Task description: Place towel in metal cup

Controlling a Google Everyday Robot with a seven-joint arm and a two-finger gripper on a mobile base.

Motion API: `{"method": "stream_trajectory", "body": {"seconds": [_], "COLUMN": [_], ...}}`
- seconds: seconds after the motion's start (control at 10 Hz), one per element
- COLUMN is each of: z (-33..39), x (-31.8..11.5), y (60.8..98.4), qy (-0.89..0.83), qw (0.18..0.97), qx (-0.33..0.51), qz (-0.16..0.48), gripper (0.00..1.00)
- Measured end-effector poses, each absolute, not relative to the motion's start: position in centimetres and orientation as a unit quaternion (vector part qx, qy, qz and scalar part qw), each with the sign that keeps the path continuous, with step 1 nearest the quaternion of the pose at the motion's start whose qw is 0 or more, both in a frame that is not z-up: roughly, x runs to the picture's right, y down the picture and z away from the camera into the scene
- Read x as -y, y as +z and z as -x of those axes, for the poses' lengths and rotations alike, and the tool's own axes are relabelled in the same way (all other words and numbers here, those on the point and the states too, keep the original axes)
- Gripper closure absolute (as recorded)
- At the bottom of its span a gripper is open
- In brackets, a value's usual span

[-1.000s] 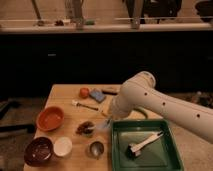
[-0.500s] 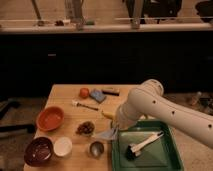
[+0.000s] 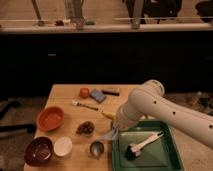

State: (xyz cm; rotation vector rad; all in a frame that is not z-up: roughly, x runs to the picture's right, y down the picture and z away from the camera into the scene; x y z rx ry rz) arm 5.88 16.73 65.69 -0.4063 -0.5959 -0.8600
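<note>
the claw (image 3: 114, 129) is clamped on the towel (image 3: 107, 135). the cloth hangs just beside the metal cup (image 3: 96, 148) on the worktop (image 3: 65, 95).

Background. A light wooden bench (image 3: 62, 96) is set before a long dark cabinet front (image 3: 100, 55), which is topped by a pale horizontal ledge (image 3: 150, 27). Slanted metal legs (image 3: 77, 12) are seen above the ledge. Grey floor (image 3: 20, 107) is shown beside the bench. The scene is dimly and warmly lit.
</note>
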Motion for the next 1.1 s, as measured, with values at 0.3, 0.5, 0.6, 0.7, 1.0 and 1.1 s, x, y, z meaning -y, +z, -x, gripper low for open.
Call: {"method": "stream_trajectory", "body": {"seconds": [0.3, 0.5, 0.6, 0.7, 1.0, 1.1], "z": [-5.0, -3.7, -2.9, -2.2, -0.9, -0.7], "x": [-17.5, -18.2, -18.6, -19.1, -21.3, -21.9], "y": [65.0, 64.3, 63.8, 63.3, 62.5, 62.7], "qy": [-0.403, -0.408, -0.411, -0.414, -0.419, -0.418], "qw": [0.842, 0.834, 0.83, 0.826, 0.82, 0.82], "qx": [0.303, 0.319, 0.326, 0.335, 0.349, 0.352], "qz": [0.192, 0.189, 0.187, 0.184, 0.173, 0.172], "gripper": [1.0, 1.0, 1.0, 1.0, 1.0, 1.0]}}
